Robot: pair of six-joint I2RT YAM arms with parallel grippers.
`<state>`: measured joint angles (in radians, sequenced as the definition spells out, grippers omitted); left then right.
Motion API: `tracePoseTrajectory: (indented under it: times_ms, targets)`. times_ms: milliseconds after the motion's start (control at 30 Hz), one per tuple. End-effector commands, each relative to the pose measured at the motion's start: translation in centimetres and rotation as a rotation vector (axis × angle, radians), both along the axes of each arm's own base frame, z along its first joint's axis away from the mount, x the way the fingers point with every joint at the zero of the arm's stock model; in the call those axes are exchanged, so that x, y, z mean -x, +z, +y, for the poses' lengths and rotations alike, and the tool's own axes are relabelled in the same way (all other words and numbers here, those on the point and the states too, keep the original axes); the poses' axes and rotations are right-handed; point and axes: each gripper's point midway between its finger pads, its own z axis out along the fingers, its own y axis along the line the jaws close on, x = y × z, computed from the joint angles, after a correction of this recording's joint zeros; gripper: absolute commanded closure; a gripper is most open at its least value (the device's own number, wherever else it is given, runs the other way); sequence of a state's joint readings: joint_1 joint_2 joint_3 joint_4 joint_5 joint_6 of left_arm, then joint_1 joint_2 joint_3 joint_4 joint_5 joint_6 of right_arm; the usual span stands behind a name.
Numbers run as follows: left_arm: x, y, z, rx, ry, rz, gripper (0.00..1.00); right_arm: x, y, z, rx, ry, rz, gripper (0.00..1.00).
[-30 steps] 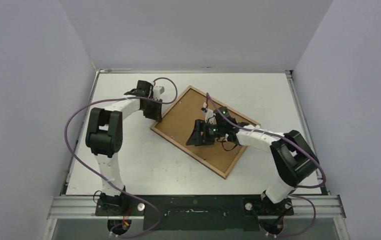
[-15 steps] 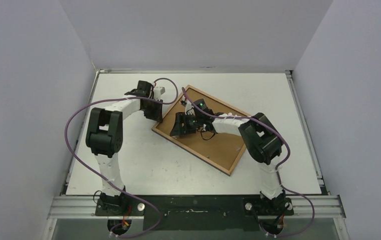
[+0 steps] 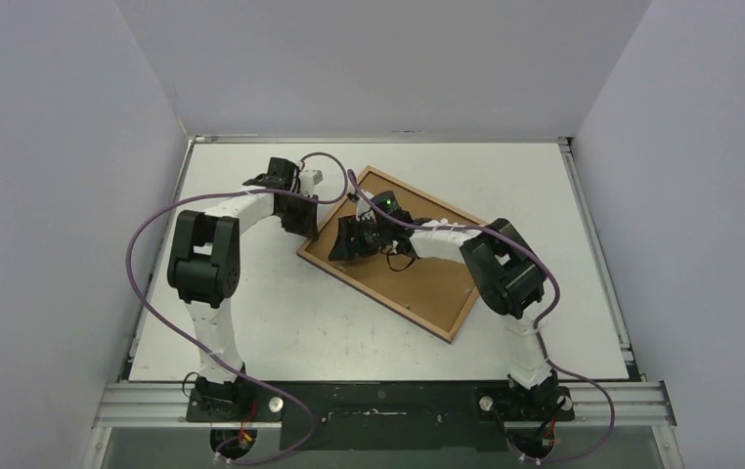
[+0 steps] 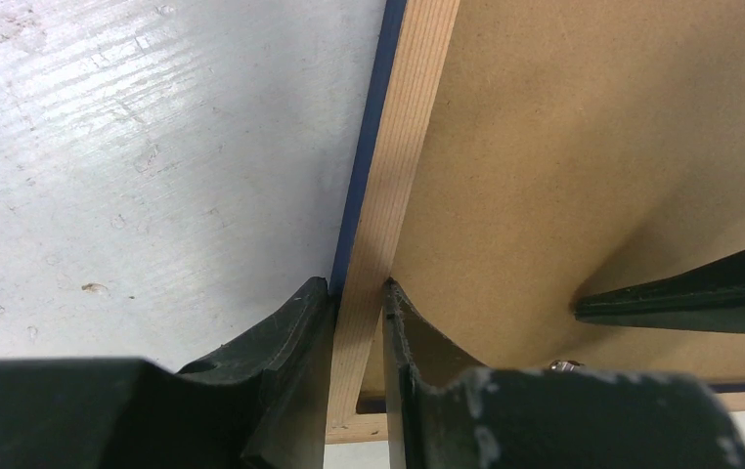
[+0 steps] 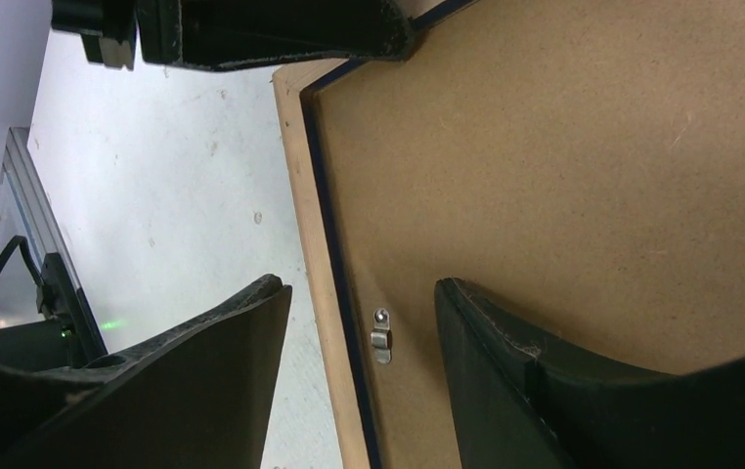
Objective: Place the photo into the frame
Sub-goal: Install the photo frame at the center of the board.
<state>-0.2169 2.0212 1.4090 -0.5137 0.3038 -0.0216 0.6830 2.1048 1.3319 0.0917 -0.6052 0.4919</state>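
Pinching frame (image 4: 417, 98) rail: left gripper (image 4: 354, 289)

Overhead: you get even, diffuse light and no glare; only faint, soft shadows fall on the white bench (image 3: 281, 322). Left wrist: pale sheen streaks the bench, the frame (image 4: 393, 176) grain is sharp, the left end effector (image 4: 357, 293) is dark and blurred up close. Right wrist: the right end effector (image 5: 361, 293) is underexposed and soft-edged.
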Motion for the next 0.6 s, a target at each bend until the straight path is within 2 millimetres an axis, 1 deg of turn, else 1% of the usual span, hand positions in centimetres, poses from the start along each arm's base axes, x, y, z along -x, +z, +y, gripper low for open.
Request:
tracePoseTrajectory:
  times_ms: [0, 233, 367, 567]
  targets:
    - [1.8, 0.0, 0.3, -0.007, 0.004, 0.07, 0.92, 3.8, -1.4, -0.9, 0.037, 0.026, 0.076, 0.43]
    - [1.7, 0.0, 0.3, -0.009, 0.009, 0.063, 0.93, 6.3, -1.1, -0.8, 0.007, 0.047, 0.119, 0.43]
    - [1.6, 0.0, 0.4, -0.013, 0.013, 0.061, 0.93, 6.7, -1.1, -0.9, 0.003, 0.049, 0.136, 0.43]
    - [1.6, -0.1, 0.4, -0.013, 0.016, 0.061, 0.94, 7.0, -0.1, -0.6, -0.024, 0.059, 0.14, 0.43]
